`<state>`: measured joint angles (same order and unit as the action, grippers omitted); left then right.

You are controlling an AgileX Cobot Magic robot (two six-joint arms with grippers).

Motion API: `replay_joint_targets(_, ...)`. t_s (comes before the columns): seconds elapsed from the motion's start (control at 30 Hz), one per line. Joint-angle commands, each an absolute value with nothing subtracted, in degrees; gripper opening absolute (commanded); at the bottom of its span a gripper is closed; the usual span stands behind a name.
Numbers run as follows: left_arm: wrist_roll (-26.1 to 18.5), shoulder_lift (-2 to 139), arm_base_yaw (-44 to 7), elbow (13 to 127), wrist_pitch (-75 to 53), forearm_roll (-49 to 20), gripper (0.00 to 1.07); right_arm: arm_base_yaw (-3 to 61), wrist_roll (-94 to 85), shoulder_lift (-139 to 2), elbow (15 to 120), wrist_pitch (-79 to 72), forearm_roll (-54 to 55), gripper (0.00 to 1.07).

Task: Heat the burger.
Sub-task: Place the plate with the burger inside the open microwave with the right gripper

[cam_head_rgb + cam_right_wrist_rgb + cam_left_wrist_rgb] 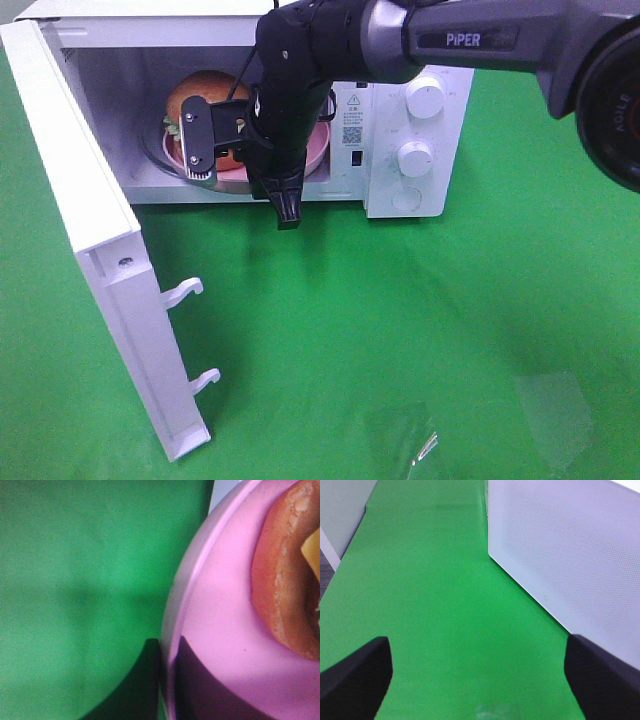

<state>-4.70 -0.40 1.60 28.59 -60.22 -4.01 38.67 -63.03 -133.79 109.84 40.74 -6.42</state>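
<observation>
Presently the burger (205, 95) is seen on the pink plate (320, 150) inside the open microwave (415, 120), which stands at the far edge of the desk (420, 330). The plate's rim is pinched by the closed right gripper (167, 690); the left gripper (480, 677) is spread wide and empty above the desk. The burger is judged light, soft and loosely stacked, easily squashed, so it is best carried by the stiff, smooth plate rim. No long axis is offered by its round form; the stack is set upright, bun dome upward.
</observation>
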Motion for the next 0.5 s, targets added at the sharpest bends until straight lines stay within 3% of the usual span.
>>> replay_joint_targets(0.03,-4.8,-1.6,1.8,28.4,-59.3,-4.5,0.86,38.2,-61.5,-134.2,112.5,40.0,-8.1,0.02)
replay_joint_targets(0.5,-4.8,-1.6,1.8,28.4,-59.3,-4.5,0.86,38.2,-62.8,-138.4,117.6,40.4,-8.0,0.02)
